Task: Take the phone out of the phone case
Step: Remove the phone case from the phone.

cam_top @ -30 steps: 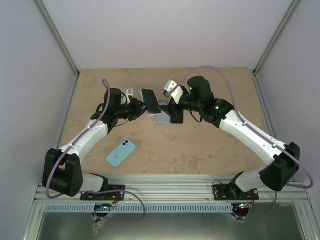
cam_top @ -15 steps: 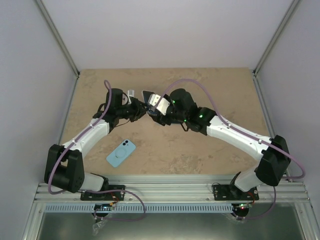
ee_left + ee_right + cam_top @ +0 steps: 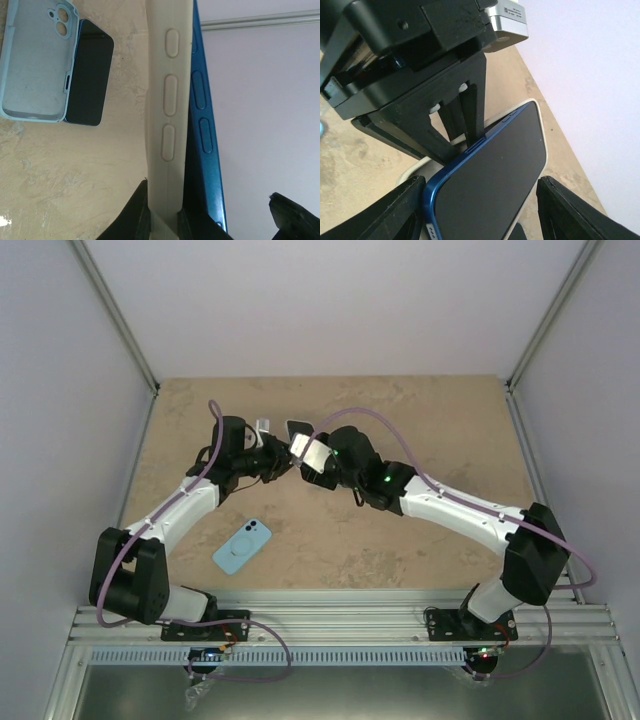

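Observation:
My left gripper is shut on the lower end of a cream phone case and holds it up on edge above the table. A blue phone with a dark screen sits in the case, and one long edge stands proud of the case. In the right wrist view the phone lies between my right gripper's open fingers, with the cream case rim behind it. In the top view both grippers meet at the phone at mid-table.
An empty light blue case and a dark phone lie side by side on the table below the held case. Another light blue cased phone lies on the tan table near the left arm.
My right arm has swung left, over the empty case and dark phone on the table, and its open fingers now straddle the phone held by my left gripper. The left arm has barely moved.

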